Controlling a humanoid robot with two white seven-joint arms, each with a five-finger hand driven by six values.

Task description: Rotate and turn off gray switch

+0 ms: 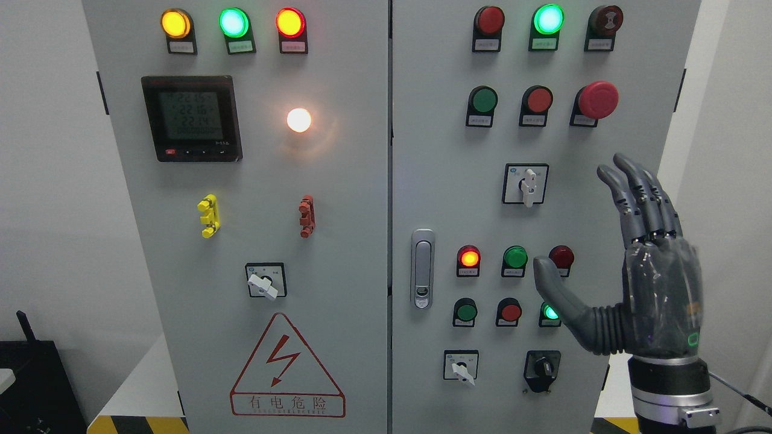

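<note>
A: Where was the gray switch (526,184)?

B: On the cabinet's right door (434,181), mid-height, under the row with the red mushroom button (597,99). Its pale knob stood upright on a square plate. Two more gray rotary switches showed lower, one on the left door (264,281) and one low on the right door (461,366), both with knobs turned aslant, so I judged the upright one to be the target, though I couldn't be sure.

A: And the right hand (627,259)?

B: Raised beside the panel, to the right of that switch and a bit lower, fingers (642,199) straight and spread, thumb (555,289) out toward the indicator lamps. It held nothing. The left hand wasn't visible.

A: How would the knob handle?

B: Likely rigid plastic, small, smooth, with a stiff detent. I'd have pinched the narrow lever across its flat sides, thumb opposing a finger, then twisted.
</note>
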